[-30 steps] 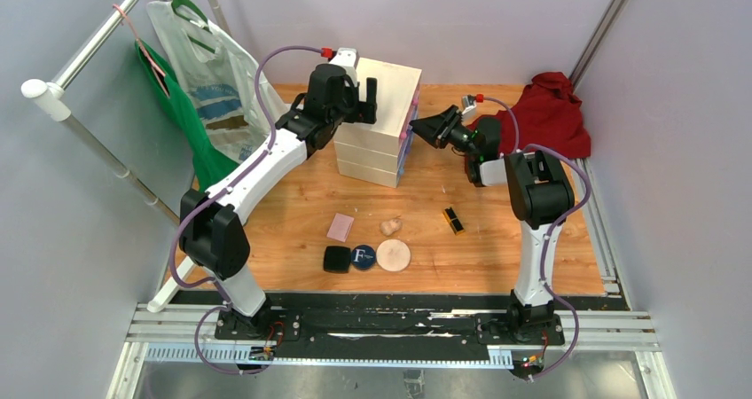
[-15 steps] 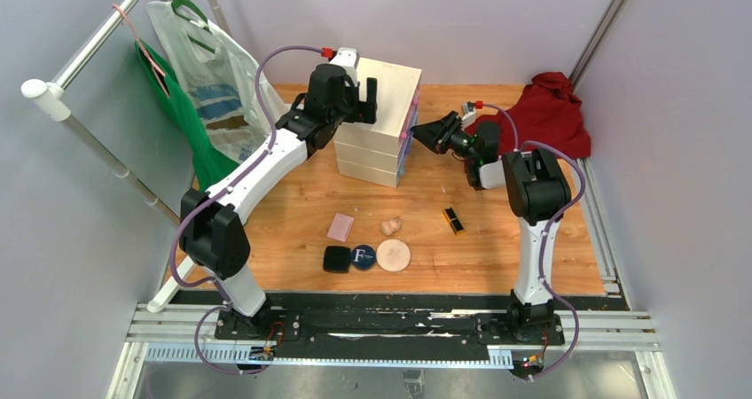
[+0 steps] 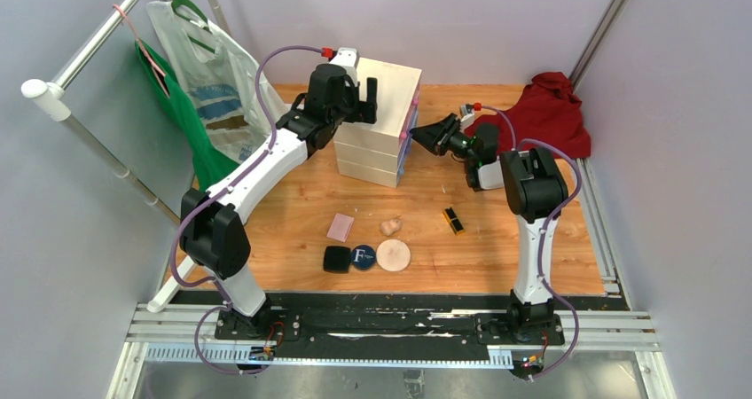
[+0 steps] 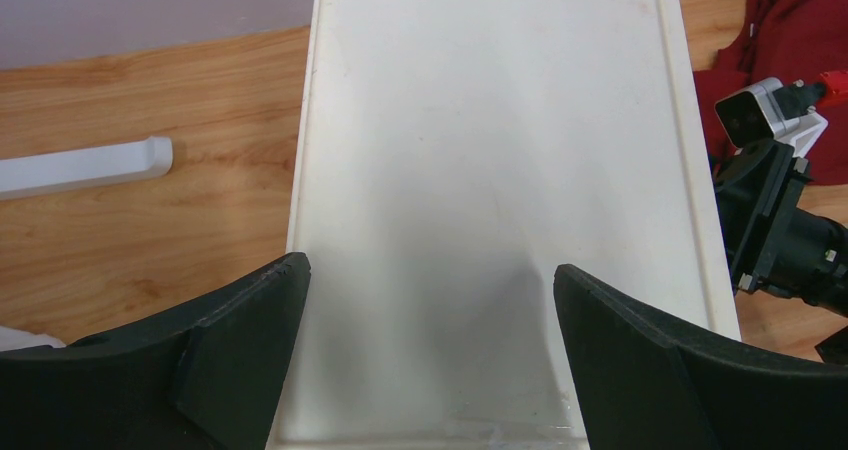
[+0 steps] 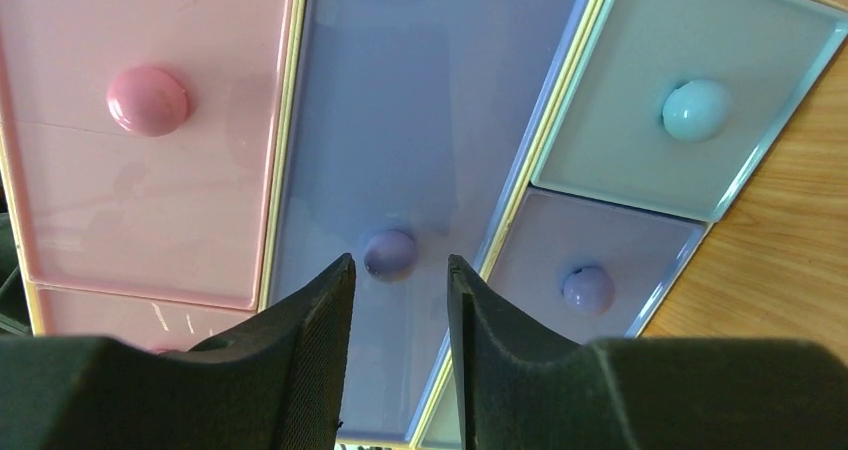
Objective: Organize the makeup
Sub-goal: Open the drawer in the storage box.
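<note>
Your right gripper has neared the purple knob, fingers narrowed but not pinching, while your left gripper is spread wide, so pulling the drawer open looks next.

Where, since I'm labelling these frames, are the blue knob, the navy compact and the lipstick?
blue knob point(image 5: 697, 109), right wrist view, centre of its dome.
navy compact point(image 3: 362, 257), top view, middle of its lid.
lipstick point(image 3: 453, 221), top view, middle of its body.
</note>
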Available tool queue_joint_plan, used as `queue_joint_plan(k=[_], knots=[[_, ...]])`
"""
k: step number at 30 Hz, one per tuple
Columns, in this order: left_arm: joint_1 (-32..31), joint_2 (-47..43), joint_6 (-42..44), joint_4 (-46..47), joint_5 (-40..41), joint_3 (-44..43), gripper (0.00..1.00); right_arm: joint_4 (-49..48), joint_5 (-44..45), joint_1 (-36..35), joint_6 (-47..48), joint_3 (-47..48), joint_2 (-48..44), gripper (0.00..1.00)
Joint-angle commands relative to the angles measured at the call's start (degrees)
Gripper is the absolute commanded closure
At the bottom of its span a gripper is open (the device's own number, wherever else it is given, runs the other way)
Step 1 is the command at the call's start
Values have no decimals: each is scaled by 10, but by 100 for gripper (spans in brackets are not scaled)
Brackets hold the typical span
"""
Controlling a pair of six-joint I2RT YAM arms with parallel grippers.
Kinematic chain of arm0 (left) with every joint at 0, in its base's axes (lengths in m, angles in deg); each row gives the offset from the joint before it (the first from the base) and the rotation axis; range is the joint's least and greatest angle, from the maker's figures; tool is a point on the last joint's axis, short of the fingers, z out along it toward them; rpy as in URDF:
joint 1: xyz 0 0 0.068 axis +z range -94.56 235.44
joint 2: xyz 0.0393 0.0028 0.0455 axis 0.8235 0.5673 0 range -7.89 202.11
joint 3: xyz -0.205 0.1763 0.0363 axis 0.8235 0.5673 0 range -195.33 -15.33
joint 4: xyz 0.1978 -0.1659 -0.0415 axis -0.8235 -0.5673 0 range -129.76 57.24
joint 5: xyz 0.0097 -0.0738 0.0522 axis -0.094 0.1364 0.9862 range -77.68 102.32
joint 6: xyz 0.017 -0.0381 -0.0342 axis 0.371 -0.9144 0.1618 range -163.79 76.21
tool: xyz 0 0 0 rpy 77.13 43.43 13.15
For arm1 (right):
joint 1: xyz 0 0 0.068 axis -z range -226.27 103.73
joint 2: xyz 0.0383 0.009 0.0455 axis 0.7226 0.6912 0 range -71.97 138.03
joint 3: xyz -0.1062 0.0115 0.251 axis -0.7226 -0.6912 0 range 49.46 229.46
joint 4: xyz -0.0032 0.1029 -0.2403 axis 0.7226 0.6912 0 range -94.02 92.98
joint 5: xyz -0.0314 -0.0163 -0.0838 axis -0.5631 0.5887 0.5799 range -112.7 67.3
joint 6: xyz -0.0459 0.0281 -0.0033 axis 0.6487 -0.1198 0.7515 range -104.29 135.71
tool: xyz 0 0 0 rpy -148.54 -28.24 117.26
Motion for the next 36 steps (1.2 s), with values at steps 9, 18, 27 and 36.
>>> queue_joint_plan(k=[9, 18, 27, 36], knots=[[-2, 21, -3, -38, 6, 9, 2, -28, -21, 0, -14, 40, 21, 62], [-2, 23, -2, -38, 7, 10, 2, -19, -23, -12, -15, 52, 19, 65], [-1, 22, -3, -38, 8, 11, 2, -20, -24, -18, -9, 42, 15, 65], [-1, 24, -4, -37, 7, 11, 2, -27, -25, -19, -6, 25, 17, 65]])
